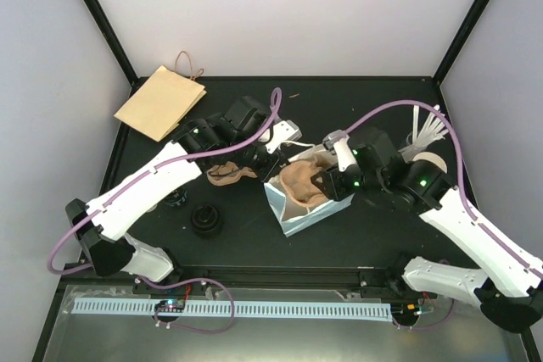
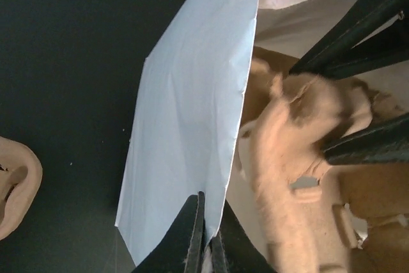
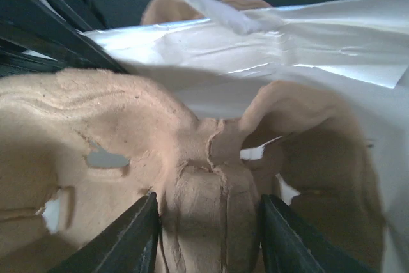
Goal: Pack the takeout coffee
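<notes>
Top external view, packing at an early stage: white paper bag standing open mid-table, brown moulded-pulp cup carrier partway inside, no cup seen in either. Tools: left gripper pressed together on the bag's rim; right gripper half-spread, pinching the carrier's centre ridge. Not made out in any view: takeout coffee (small white cup, black lid); left to do, by judgement: seat carrier, load cup.

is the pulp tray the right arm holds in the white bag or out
Partly in: the pulp tray lies in the open white bag, gripped by the right pincer; the left pincer pinches the bag's edge.
</notes>
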You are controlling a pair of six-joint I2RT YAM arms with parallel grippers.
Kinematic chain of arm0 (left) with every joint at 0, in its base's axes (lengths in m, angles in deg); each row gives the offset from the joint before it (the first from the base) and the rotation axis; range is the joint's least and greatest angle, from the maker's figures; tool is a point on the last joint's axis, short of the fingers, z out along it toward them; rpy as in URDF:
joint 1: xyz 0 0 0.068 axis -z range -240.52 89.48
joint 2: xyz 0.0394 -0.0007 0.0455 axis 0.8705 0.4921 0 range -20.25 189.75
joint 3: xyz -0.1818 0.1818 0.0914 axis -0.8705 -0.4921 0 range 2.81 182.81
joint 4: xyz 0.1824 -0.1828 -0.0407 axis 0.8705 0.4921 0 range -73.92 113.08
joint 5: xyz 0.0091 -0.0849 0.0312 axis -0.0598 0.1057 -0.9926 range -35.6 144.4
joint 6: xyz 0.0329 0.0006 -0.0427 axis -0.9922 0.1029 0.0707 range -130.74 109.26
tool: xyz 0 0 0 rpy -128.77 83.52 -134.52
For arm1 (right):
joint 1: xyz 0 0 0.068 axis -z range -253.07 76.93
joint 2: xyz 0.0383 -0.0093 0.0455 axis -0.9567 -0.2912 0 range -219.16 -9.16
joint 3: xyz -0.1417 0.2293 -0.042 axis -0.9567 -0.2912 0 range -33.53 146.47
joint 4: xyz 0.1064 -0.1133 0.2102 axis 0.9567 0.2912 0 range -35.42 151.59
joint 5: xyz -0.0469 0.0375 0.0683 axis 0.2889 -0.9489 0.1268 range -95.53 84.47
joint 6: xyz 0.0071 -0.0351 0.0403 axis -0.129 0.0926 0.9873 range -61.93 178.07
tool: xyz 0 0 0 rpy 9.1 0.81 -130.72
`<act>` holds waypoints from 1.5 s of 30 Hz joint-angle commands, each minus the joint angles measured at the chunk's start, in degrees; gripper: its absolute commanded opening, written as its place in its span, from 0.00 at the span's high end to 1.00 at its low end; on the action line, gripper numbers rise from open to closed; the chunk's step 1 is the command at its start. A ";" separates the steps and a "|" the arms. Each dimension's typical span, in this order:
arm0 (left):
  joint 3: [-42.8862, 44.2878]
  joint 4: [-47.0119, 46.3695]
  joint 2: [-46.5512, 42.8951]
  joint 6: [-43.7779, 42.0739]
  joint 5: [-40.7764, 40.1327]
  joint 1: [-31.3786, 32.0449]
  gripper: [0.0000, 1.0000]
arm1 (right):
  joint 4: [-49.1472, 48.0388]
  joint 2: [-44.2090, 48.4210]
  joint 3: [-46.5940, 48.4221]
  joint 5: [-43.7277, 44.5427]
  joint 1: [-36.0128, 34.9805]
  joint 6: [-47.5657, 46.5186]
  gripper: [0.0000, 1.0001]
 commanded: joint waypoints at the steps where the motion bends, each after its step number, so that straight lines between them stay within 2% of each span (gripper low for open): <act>1: 4.84 3.32 2.12 1.46 1.40 -0.39 0.99 | 2.05 -1.33 1.18 12.74 -4.82 -0.37 0.54; 6: 7.46 7.06 4.93 1.54 1.71 -0.80 0.98 | 5.99 -5.38 1.43 24.73 -11.85 1.12 0.53; 11: 7.68 8.01 5.47 1.65 1.72 -0.83 0.99 | 9.39 -8.95 1.32 33.87 -14.67 4.68 0.52; 25: 6.28 7.86 5.39 3.42 4.77 -0.83 0.98 | -1.79 -1.64 -0.83 35.90 -14.67 5.91 0.52; 35: 6.00 6.90 3.95 3.12 4.17 -0.84 0.98 | -7.23 3.45 -4.55 32.44 -14.64 3.76 0.52; 39: 5.85 7.36 3.86 3.15 -1.00 -0.75 0.98 | -9.06 6.44 -4.59 23.92 -14.66 1.21 0.39; 45: 6.83 8.13 3.45 2.33 -4.81 -0.74 0.98 | -9.66 11.53 -6.16 5.25 -14.58 -3.71 0.32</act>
